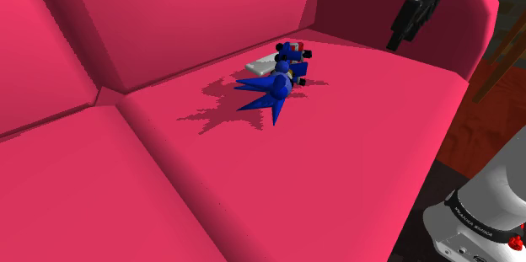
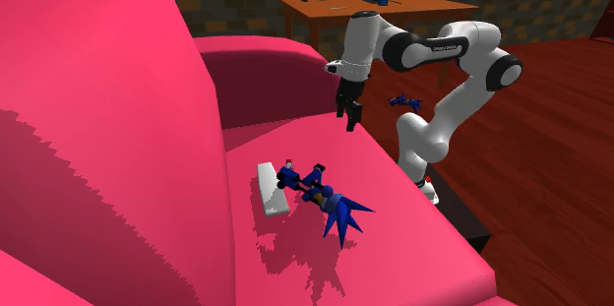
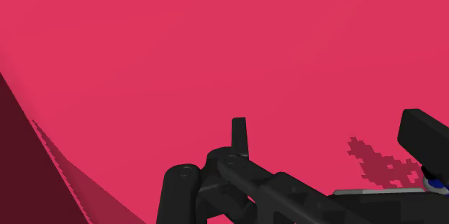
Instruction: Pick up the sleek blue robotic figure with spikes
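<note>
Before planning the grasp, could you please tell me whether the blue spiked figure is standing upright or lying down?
Lying down: the blue figure rests flat on the pink sofa cushion, spikes pointing sideways.

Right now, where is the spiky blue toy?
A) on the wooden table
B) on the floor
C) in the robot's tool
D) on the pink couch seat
D: the spiky blue toy lies on the pink couch seat beside a white block, and the tool hangs above the seat, apart from the toy.
</note>
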{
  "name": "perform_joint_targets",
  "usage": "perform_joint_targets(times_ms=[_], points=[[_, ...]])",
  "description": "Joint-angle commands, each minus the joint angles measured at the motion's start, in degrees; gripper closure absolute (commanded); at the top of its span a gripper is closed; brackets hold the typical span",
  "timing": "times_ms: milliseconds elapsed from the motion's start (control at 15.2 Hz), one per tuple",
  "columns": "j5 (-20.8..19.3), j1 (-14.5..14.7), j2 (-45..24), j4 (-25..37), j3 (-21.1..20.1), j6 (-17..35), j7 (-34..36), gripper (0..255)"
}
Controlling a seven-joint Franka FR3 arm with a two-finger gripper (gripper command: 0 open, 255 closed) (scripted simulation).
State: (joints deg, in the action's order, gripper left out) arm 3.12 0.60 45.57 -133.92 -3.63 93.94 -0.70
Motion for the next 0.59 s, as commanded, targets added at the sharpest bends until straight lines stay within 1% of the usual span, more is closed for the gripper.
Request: perform_joint_targets(times_ms=[0,264,528], points=[[0.0,0.0,0.0,0.0,0.0,0.0,0.0,0],[1.6,0.4,-8.5,7.0,-4.6,-0.6,5.7,0],[2.2,0.4,-17.5,15.2,-9.0,-1.9,11.5,0]])
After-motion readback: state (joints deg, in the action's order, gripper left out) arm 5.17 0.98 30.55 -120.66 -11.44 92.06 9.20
